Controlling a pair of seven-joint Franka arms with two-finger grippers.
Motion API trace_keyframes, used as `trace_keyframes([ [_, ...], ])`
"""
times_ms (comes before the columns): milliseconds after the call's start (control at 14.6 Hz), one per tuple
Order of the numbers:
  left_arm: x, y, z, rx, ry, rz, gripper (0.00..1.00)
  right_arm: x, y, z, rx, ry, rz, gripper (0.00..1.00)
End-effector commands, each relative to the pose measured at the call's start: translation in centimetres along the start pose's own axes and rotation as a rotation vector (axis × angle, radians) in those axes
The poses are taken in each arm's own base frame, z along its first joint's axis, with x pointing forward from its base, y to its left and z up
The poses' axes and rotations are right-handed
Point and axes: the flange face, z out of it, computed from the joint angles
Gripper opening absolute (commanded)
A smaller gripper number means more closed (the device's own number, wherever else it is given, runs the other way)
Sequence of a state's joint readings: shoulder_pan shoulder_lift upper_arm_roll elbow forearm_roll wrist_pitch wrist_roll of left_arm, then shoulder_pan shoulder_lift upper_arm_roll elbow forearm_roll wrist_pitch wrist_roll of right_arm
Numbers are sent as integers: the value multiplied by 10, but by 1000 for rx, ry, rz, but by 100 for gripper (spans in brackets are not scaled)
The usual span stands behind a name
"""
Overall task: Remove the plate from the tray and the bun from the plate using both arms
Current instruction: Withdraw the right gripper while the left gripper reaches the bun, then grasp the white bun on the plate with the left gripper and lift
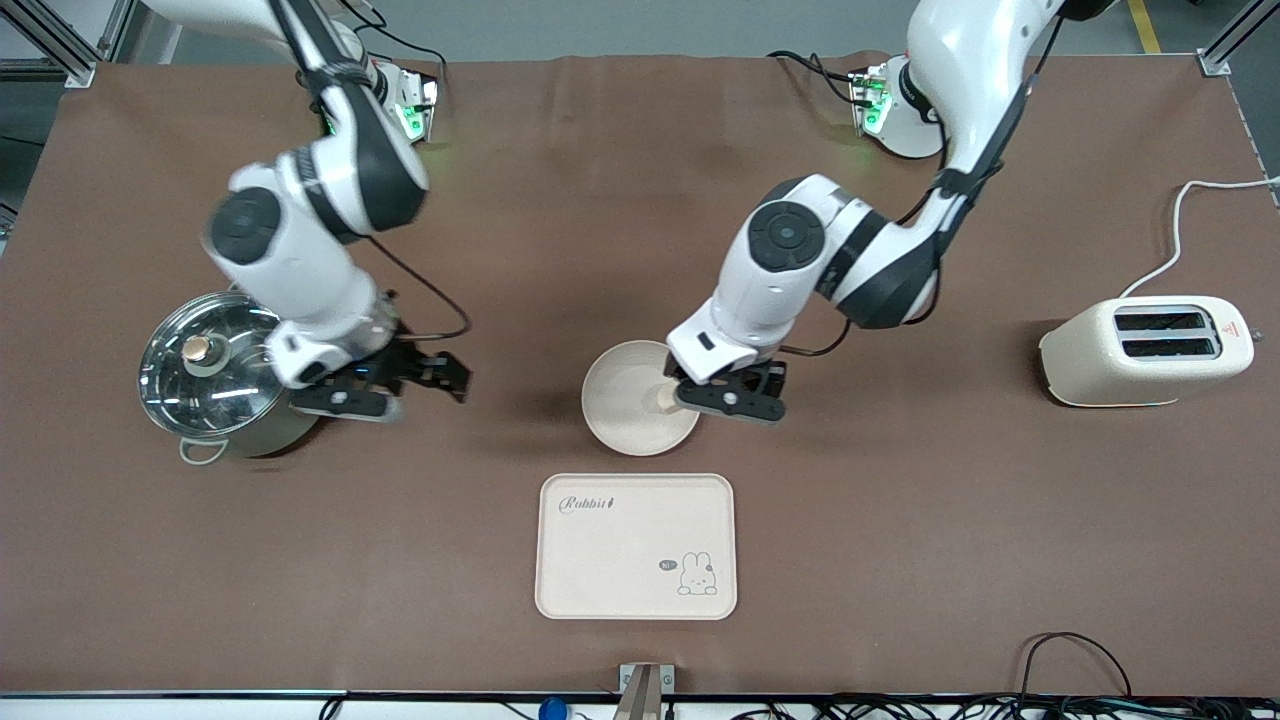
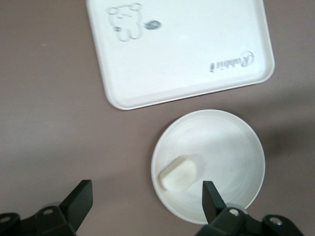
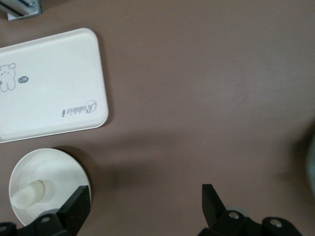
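The round cream plate (image 1: 625, 395) lies on the brown table, just farther from the front camera than the rabbit tray (image 1: 637, 546). The pale bun (image 1: 661, 399) lies on the plate, near its rim toward the left arm's end. My left gripper (image 1: 728, 397) is open and empty, over the plate's rim and the bare table beside it. In the left wrist view, its fingers straddle the plate's edge (image 2: 216, 147) with the bun (image 2: 179, 173) between them. My right gripper (image 1: 390, 385) is open and empty over bare table beside the pot. Its wrist view shows the plate (image 3: 54, 172) and bun (image 3: 29, 193).
A steel pot with a glass lid (image 1: 210, 372) stands at the right arm's end, close under the right arm. A cream toaster (image 1: 1150, 350) with its white cord stands at the left arm's end. The tray also shows in the left wrist view (image 2: 182, 49) and the right wrist view (image 3: 44, 83).
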State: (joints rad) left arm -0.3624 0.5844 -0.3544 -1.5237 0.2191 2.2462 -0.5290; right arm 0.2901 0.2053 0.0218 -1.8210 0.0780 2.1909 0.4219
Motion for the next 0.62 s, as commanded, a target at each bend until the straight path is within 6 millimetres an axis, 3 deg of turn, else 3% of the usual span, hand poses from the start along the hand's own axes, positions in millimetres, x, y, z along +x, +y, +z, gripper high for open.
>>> trace_keyframes([
  [0,-7,20,42,-13,22,46,98,16,66,-76,-24,13,-87,100],
  [137,-23,43,74,-23,18,72,97,34,111,-131,-39,-48,-81,100],
  [343,-41,46,123,-3,37,84,97,34,149,-182,-56,-43,-31,100],
  [549,-60,42,146,8,18,115,97,26,204,-218,-82,-29,-41,100],
])
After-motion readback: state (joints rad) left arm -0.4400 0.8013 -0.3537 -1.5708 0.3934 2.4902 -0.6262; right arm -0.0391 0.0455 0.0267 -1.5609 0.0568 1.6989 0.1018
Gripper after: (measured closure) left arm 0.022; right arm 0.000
